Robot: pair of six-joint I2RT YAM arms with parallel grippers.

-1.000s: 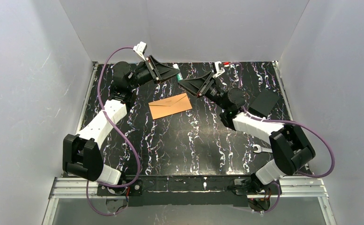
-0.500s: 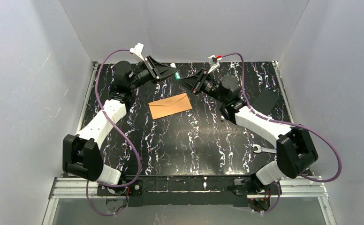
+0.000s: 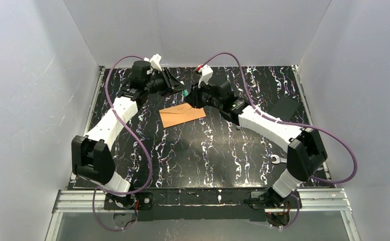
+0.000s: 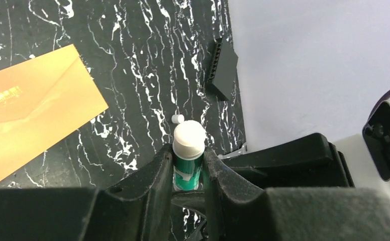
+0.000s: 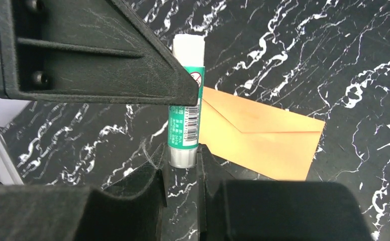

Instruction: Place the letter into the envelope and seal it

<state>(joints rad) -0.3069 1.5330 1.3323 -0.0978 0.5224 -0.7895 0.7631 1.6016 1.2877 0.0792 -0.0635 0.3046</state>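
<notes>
From above there is one envelope, one glue stick, one wrench and one flat black piece on the marbled table. The envelope lies flat, left of centre and toward the far side. Its long axis runs left to right, with the right end swung a little farther away. The left gripper and right gripper meet just over its far edge. A second ago the right gripper was already at the stick with its jaws wider. It has since come lower with the stick, and the left wrist has shifted too. The envelope and wrench have not moved.

In the left wrist view, the left gripper's jaws are clamped on the stick's green body, white tip pointing away. One small white cap lies on the table beyond it. The envelope sits to the left with its flap face up.

In the right wrist view, the right gripper's jaws are closed on the stick's grey base end. The stick stands lengthwise away from the camera, in front of the envelope's V-shaped seam.
</notes>
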